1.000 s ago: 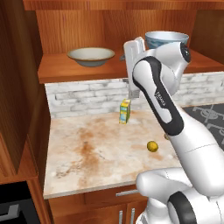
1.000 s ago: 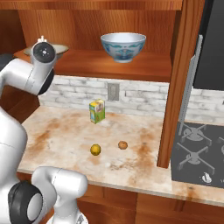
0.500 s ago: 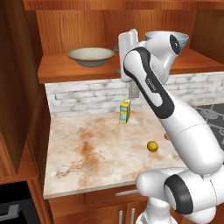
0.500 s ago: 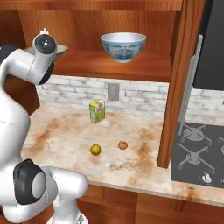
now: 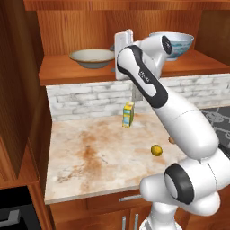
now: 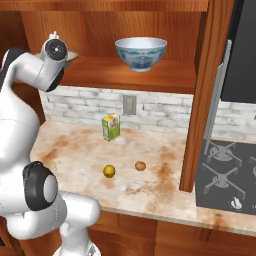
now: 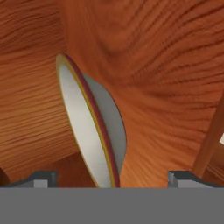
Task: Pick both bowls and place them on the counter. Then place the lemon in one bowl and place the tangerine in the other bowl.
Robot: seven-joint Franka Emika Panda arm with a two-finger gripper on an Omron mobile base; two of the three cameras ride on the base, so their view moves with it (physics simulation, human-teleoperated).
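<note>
We see the claw (image 7: 111, 178) raised to shelf height with its fingers (image 7: 41, 179) spread wide apart and nothing clamped between them. Directly ahead of the claw, the tan bowl (image 7: 89, 127) sits on the wooden shelf (image 5: 67, 72); in the hand view its rim runs between the two fingertips, and we cannot tell whether either tip touches it. In the left base view the same bowl (image 5: 92, 57) lies just beside the hand, on its left. The blue bowl (image 6: 141, 53) stands on the same shelf, well apart from the claw on its other side. Below the claw, on the bench (image 5: 90, 152), an upright carton (image 6: 111, 127) stands near the brick wall. Farther down and toward the bench's front edge lie the lemon (image 6: 109, 171) and the tangerine (image 6: 140, 165), near each other and not touching. Both fruits are well apart from the claw.
</note>
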